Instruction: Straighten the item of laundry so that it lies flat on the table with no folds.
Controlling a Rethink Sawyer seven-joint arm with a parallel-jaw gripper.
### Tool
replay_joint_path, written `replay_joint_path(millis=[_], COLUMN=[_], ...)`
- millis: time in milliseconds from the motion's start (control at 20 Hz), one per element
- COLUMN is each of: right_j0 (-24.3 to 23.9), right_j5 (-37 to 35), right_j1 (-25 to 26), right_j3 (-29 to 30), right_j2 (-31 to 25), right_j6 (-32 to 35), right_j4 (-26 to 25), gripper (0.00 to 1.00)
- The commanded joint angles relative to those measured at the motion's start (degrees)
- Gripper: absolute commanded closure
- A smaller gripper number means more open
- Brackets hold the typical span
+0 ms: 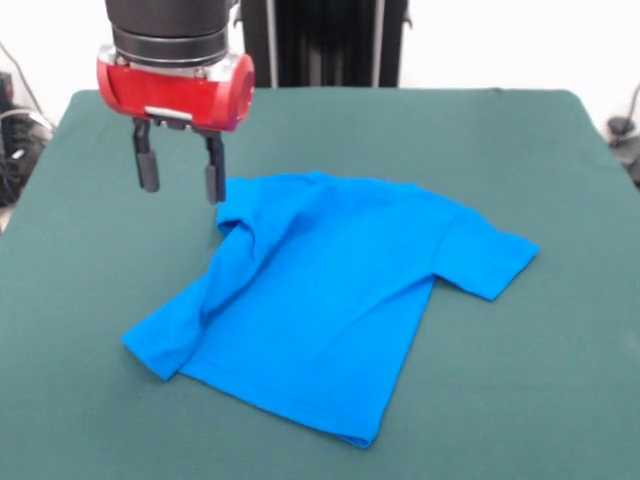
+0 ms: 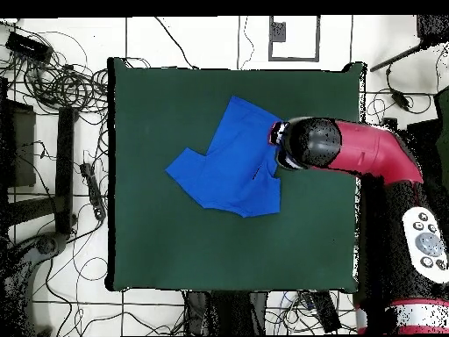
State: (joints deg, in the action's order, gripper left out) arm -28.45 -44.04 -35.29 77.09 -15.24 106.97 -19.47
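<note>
Blue cloth sits closest in the front view: the bottom hem of a bright blue T-shirt [image 1: 330, 300] comes down toward the lower middle of the frame. This T-shirt lies on the dark green table [image 1: 520, 400], near the middle of the picture. Only plain blue shows, with no picture or letters. One short sleeve sticks out flat at the right. The other side, at the left, is folded and bunched, with a thick rumple near the collar end and a folded flap reaching to the lower left. So it is not flat all over.

Just beside that rumpled upper left corner hangs the claw [image 1: 180, 168]. Its two dark fingers [image 1: 147, 165] point down with a gap between them, so it is open and holds nothing. One finger looks right at the shirt's edge, but it is well above the shirt and does not touch it.

Above the claw is a round red and black part of the arm [image 1: 175, 75], in the upper left of the frame.

From overhead, the T-shirt [image 2: 230, 158] lies a bit above the table's [image 2: 175, 246] middle, and the red arm [image 2: 359, 151] reaches in from the right, covering the shirt's right edge.
</note>
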Motion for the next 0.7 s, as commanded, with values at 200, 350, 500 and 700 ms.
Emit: replay_joint_path(millis=[200,350,500,700], right_j0=[0.25,-0.49,-1.85,-4.97], right_j5=[-7.69,-6.88,-5.89,-5.29], right_j1=[0.64,-0.65,-2.67,-4.63], right_j3=[2.51,4.62,7.46,11.67], right_j2=[-8.01,-8.05,-8.28,-8.73], right_j6=[-15.21,-14.96,-15.43,-17.3], right_j4=[-1.82,-1.85,-2.25,-2.89], gripper=[0.0,0.0,0.0,0.0])
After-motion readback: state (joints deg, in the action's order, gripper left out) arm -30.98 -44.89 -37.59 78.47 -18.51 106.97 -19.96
